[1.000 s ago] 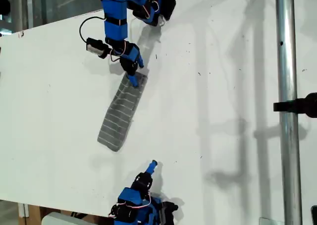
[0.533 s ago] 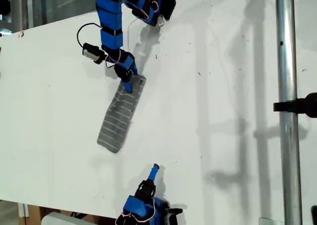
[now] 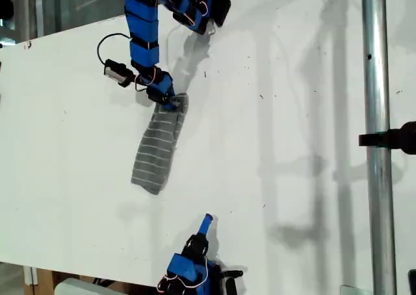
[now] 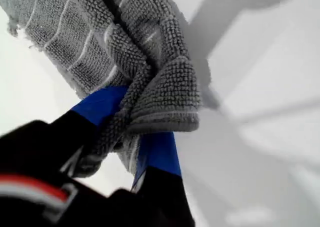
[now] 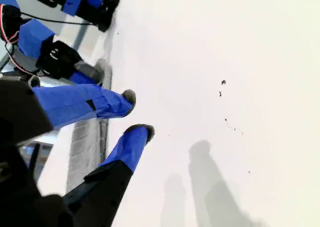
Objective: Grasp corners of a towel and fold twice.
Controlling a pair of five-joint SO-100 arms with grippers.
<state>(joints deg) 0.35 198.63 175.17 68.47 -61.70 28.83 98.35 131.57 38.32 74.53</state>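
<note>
Towel [image 3: 158,147] folded narrow (table [image 3: 292,145]).

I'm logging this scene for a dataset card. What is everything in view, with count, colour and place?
towel: one, grey with thin white stripes, folded into a narrow strip, lying on the table.
table: one, white, fills most of the exterior view.
metal pole: one, silver, upright along the exterior view's right, with a black clamp.
my first gripper: one, blue, jaws closed on the towel's bunched end.
my second gripper: one, blue, jaws apart, holding nothing, above bare table.
</note>
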